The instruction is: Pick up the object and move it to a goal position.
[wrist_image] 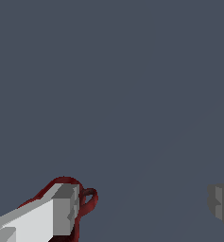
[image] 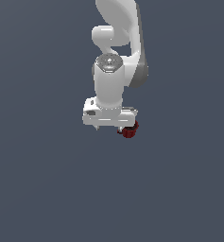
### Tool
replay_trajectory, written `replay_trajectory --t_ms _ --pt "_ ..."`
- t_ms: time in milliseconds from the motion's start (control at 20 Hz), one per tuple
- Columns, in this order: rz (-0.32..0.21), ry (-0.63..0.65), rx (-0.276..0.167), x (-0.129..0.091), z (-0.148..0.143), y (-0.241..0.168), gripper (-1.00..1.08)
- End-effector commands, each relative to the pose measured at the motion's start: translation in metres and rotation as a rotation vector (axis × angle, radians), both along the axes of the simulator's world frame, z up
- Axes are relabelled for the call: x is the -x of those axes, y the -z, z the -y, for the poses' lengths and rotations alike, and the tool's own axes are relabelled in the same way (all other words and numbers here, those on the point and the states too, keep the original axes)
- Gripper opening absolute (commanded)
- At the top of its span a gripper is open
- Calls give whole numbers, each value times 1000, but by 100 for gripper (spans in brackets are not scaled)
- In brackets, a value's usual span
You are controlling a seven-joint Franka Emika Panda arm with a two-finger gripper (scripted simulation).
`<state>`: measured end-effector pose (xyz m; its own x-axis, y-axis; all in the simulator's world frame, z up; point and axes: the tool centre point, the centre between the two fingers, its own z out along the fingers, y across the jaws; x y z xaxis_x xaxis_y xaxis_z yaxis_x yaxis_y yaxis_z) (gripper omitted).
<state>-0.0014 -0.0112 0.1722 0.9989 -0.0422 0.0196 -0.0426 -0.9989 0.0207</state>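
Exterior view first: the white Panda arm (image: 114, 71) hangs straight down over a plain slate-grey floor (image: 38, 189), and its gripper (image: 111, 126) sits at the low end of the arm, a broad white block with short fingers poking out beneath. Look to the end of the gripper on the exterior view's right, and there is the mug (image: 130, 131), small and dark red, tucked right under that end of the hand and plainly narrower than the hand itself. It peeks out just below the white body, against the finger on that side.

Over on the wrist view, the picture sharpens. One finger (wrist_image: 47, 215), white with a grey pad, cuts across the front of the mug (wrist_image: 56, 185), whose dark red rim curves up behind the pad. The loop handle (wrist_image: 89, 201) sticks out beside that pad, on the side facing the other finger (wrist_image: 221, 204). That second finger stands well apart from the mug, with bare grey floor between the two. So the jaws are spread wide, nothing clamped between them; the mug lies against one finger only, and whether that pad actually touches it I cannot tell.
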Motion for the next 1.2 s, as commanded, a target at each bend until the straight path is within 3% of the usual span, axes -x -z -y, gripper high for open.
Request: replay_trajectory --t_ms 0,650,1150 --pt "0 0 0 0 0 0 28" --pt "-7 8 -22 4 -3 7 28" --pt "19 81 -116 21 -28 21 28"
